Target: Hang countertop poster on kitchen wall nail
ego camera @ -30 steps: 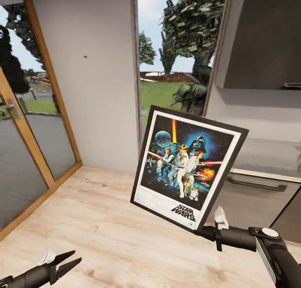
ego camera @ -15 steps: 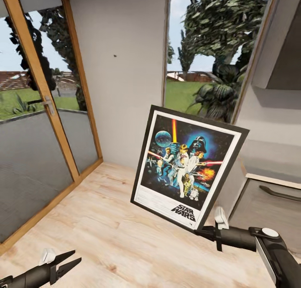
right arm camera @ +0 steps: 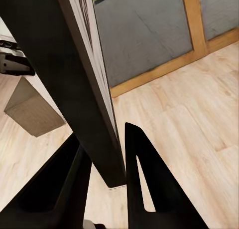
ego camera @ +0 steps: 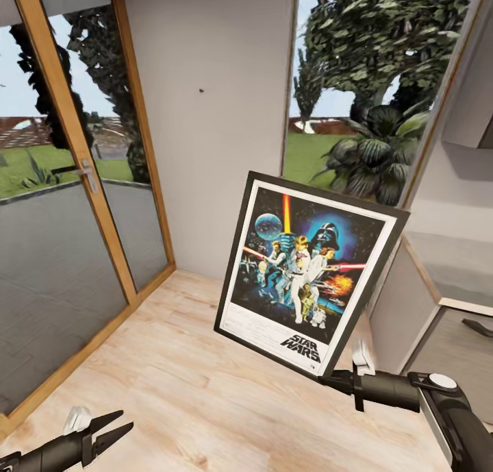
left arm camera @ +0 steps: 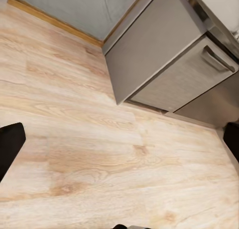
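Carrying stage, by judgement: the portrait Star Wars poster (ego camera: 311, 282), thin black frame, white border, blue-black glossy artwork, sits at centre right of the head view, tilted, lifted clear of the floor; its lower right corner is pinched by the right gripper (ego camera: 340, 380), whose black tapered fingers (right arm camera: 142, 174) close on either side of the dark frame edge in the right wrist view; the pickup therefore reads as done, the hanging not yet.

Next move, by judgement: bring the poster's upper edge up to the small dark wall nail (ego camera: 201, 90), a speck on the matte pale grey wall panel (ego camera: 212, 136) at upper centre; this calls for raising and levelling the frame.

Left gripper (ego camera: 111, 429), lower left of the head view: black pointed fingers parted, holding nothing.

Surroundings: light wood-grain plank floor (ego camera: 171, 390); warm wooden-framed glass door (ego camera: 75, 205) at left, with metal handle; flat grey cabinet fronts (left arm camera: 164, 69) with bar handle.
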### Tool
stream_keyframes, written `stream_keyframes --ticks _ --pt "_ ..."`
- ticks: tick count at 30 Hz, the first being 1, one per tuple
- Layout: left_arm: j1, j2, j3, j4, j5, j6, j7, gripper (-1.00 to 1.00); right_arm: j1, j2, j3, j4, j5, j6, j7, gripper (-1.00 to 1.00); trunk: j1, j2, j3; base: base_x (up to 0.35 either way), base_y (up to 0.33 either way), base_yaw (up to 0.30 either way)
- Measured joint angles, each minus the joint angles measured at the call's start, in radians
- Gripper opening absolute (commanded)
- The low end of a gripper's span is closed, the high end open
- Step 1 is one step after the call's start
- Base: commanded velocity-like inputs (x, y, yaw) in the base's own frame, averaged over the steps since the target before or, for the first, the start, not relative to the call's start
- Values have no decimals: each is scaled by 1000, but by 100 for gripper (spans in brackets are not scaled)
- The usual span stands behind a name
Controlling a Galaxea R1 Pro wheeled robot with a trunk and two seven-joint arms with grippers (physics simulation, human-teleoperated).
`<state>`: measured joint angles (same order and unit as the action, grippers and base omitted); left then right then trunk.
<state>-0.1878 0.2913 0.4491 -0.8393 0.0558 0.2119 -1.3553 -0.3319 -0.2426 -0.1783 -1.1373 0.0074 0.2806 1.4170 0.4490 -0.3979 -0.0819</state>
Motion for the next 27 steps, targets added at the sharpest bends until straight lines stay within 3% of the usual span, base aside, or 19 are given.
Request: stream_keyframes --ticks 27 --pt "0 0 0 0 0 0 0 100 0 0 1 0 0 0 0 -100 0 0 0 210 291 0"
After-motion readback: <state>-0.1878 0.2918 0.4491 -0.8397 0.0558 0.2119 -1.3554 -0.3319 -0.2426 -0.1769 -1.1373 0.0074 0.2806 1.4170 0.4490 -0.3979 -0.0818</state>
